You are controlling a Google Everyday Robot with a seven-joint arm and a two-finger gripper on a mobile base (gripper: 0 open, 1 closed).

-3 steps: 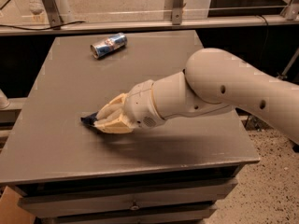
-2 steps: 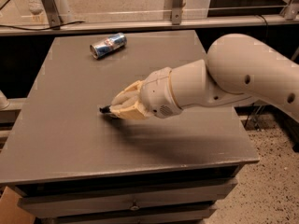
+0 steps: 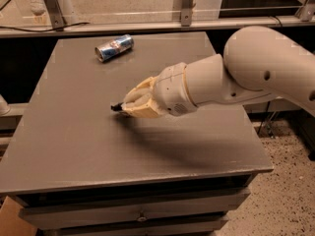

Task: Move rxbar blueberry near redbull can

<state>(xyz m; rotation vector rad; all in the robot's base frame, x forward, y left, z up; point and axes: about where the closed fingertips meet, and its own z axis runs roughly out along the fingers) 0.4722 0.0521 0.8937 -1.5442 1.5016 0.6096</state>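
Note:
The redbull can lies on its side at the back left of the grey table. My gripper is near the table's middle, in front and to the right of the can, with its cream fingers pointing left. It is shut on the rxbar blueberry. Only the bar's dark end sticks out past the fingertips, just above the tabletop; the rest is hidden in the fingers. The can and the gripper are well apart.
The table has drawers under its front edge. A metal rail with glass panels runs behind the table. A cardboard box corner sits at the lower left. Speckled floor lies to the right.
My gripper has moved right and toward the back of the table, carrying the bar with it, closer to the can. The can has not moved.

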